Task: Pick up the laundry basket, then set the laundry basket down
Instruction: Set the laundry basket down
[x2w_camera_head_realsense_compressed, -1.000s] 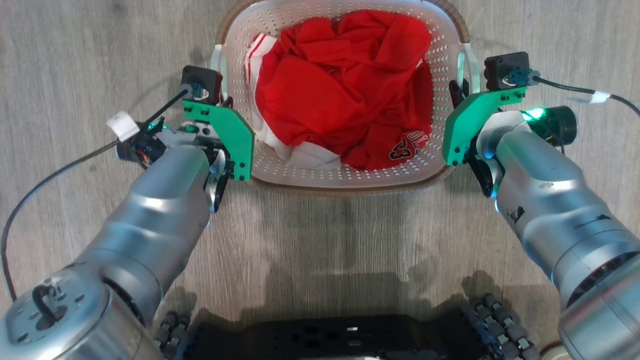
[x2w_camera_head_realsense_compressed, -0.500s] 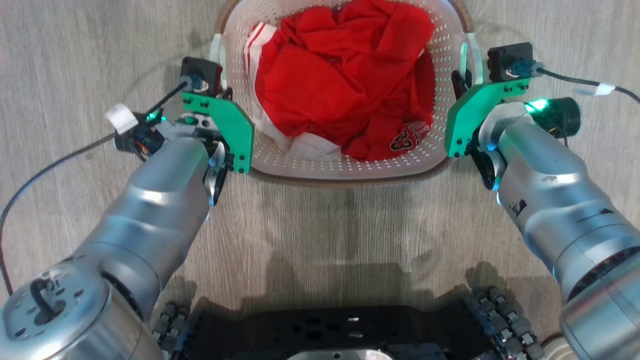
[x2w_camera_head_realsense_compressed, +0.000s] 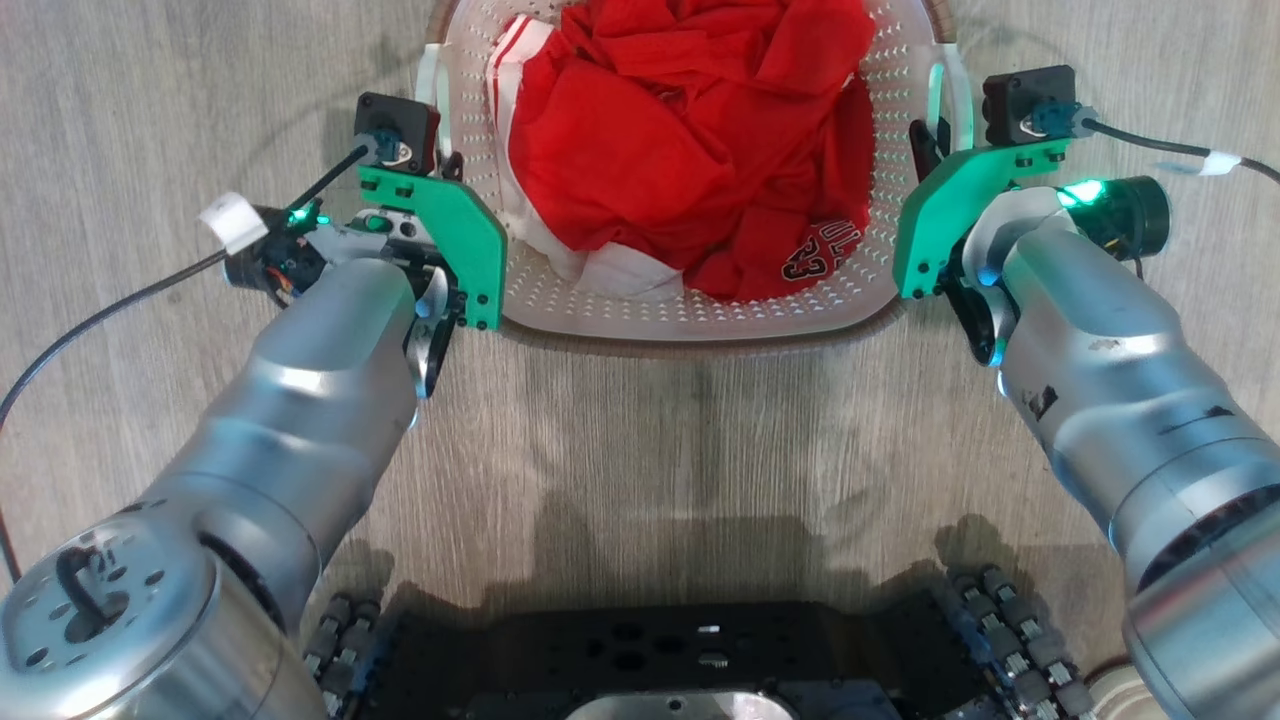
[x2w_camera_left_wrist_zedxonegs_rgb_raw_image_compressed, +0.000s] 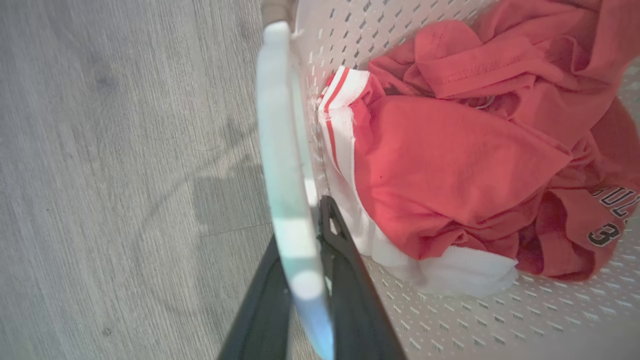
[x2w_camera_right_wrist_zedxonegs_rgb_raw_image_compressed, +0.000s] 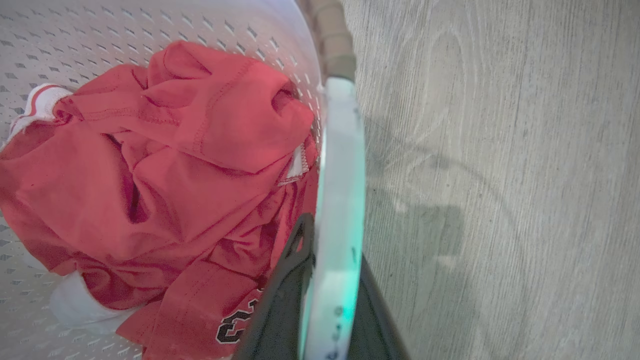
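Floor: pale grey wood-grain planks run under the whole scene, and the robot's dark wheeled base sits at the near edge.
Laundry basket: the white perforated tub is centred ahead of the base, with its far end cut off at the top of the head view.
Load: red clothes with white trim are heaped inside, filling most of the bottom.
Left gripper: it is clenched on the left handle, one dark finger inside the loop against the basket wall and the other on the outer side.
Right gripper: it pinches the right handle the same way, mirrored.
Reason for the hold: a grip on each side handle likely shares the weight and keeps the tub level, so the clothes do not slide.
Basket and fingers: the body lies between the two grippers, with a white handle bar passing between each pair of fingers.
Height: I cannot tell whether the bottom is off the floor.
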